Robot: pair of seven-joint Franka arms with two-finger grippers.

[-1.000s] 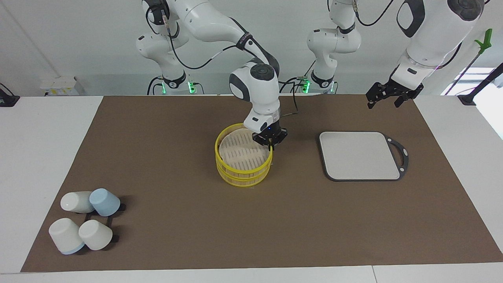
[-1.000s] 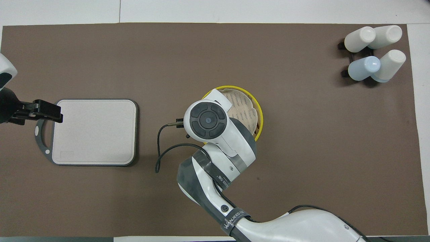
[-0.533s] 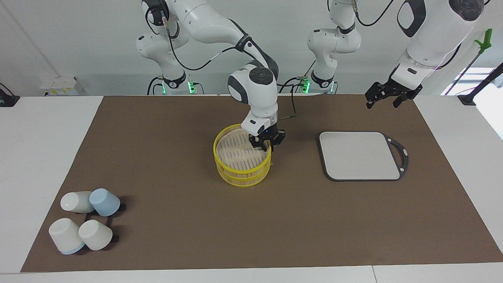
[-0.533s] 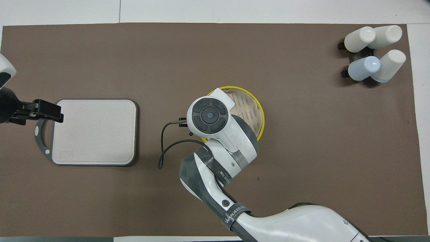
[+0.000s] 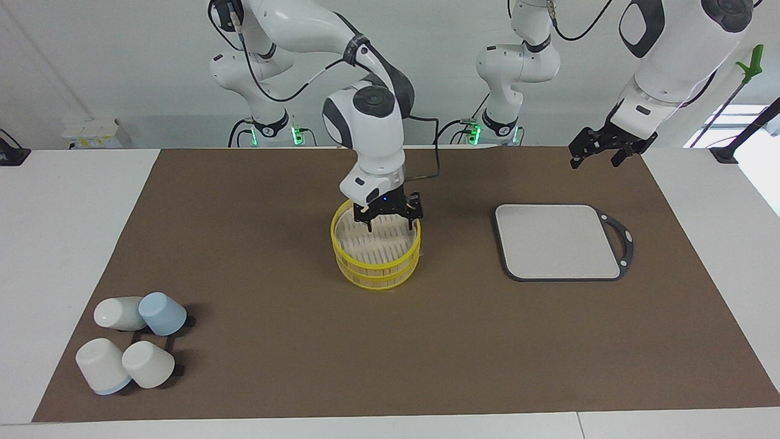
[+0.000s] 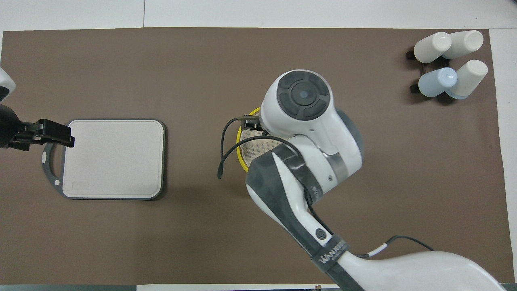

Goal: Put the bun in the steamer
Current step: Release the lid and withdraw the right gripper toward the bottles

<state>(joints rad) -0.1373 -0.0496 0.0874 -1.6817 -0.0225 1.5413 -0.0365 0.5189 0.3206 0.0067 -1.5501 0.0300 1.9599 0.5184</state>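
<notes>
We've got the right gripper hanging just over the steamer, fingers spread and empty, so it reads as released. No bun visible in either view; we can't tell if it's already inside under the arm. Steamer: round yellow rims, pale slatted cover or base showing in the mouth. Left gripper waits over the mat edge near the grey square board, fingers apart. Smooth cups are clustered at the mat's far right corner.
</notes>
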